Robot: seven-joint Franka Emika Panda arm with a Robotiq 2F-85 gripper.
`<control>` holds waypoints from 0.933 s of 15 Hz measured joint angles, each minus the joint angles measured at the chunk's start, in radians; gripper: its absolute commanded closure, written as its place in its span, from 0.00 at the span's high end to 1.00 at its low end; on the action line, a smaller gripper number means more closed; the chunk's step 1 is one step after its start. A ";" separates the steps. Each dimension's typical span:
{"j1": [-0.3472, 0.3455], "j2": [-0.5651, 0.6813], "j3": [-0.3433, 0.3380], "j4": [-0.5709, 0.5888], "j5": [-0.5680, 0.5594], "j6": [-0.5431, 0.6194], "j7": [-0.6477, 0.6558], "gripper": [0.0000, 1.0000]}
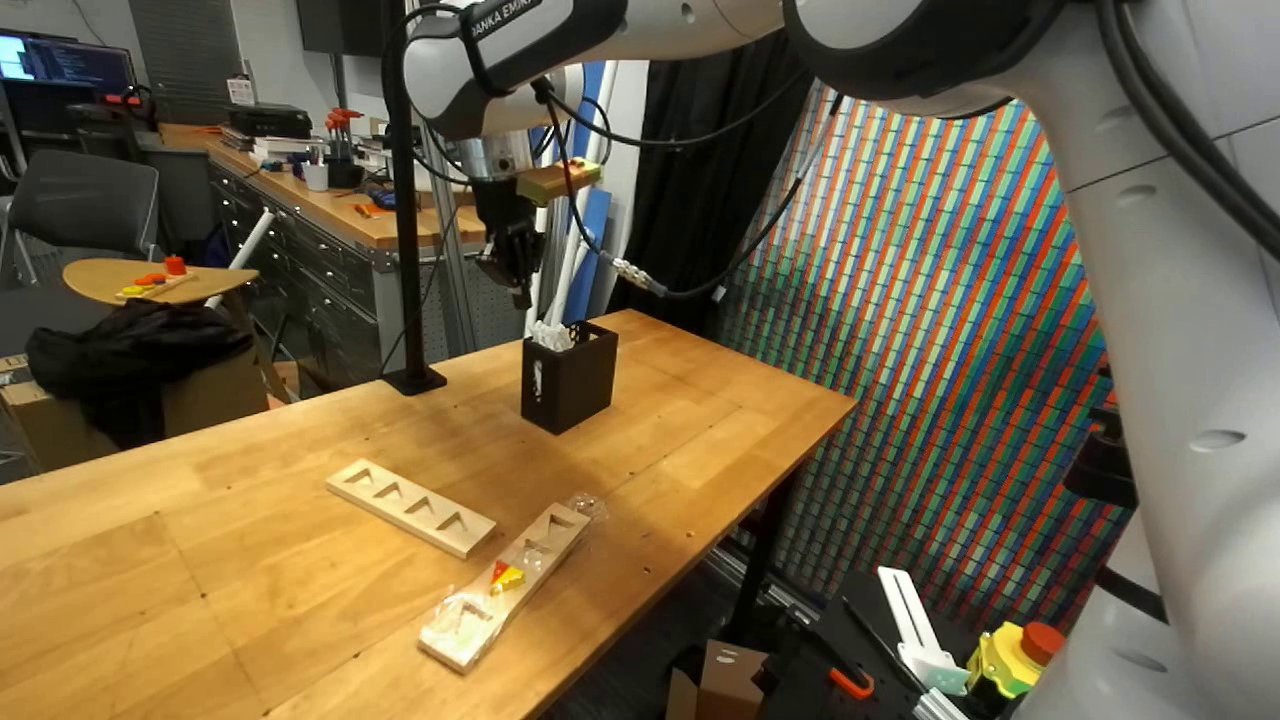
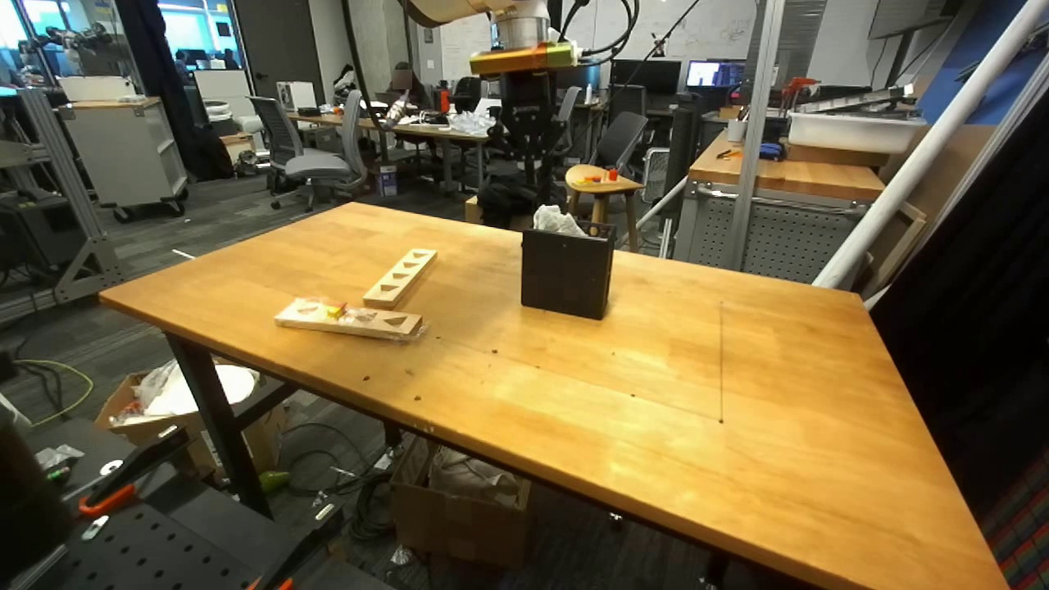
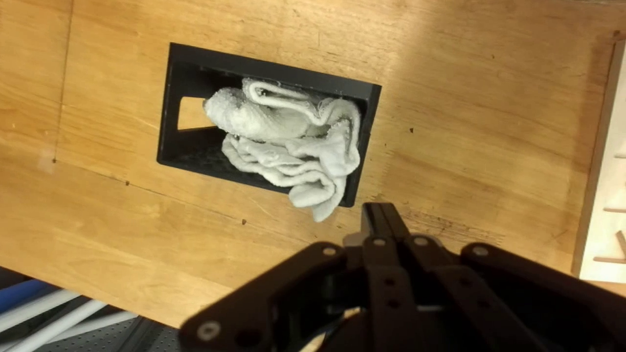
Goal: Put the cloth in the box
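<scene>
"Since the cloth (image 3: pixel 293 146) is sitting bunched inside the box (image 2: pixel 564 274), what are you worrying about?"

"One end is drooping over the rim. If someone is sending the fingers (image 3: pixel 371 220) down to tuck it in, they may be snagging it, or tipping the box by pressing off-centre."

"Are they holding anything?"

"Nothing: they're standing pressed together, hanging higher up, apparently clear of the cloth. Left alone, those heaped folds could be springing out over the top."
</scene>
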State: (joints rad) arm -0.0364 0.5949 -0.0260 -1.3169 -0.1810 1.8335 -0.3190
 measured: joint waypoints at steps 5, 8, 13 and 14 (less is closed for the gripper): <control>-0.003 0.006 -0.001 0.000 0.000 0.000 0.001 0.02; -0.007 0.008 -0.001 0.000 0.000 0.000 0.001 0.02; -0.017 0.024 -0.001 0.000 0.000 0.001 -0.003 0.02; -0.021 0.028 -0.001 0.001 0.000 0.001 -0.004 0.02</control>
State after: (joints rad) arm -0.0569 0.6231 -0.0271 -1.3162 -0.1811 1.8347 -0.3229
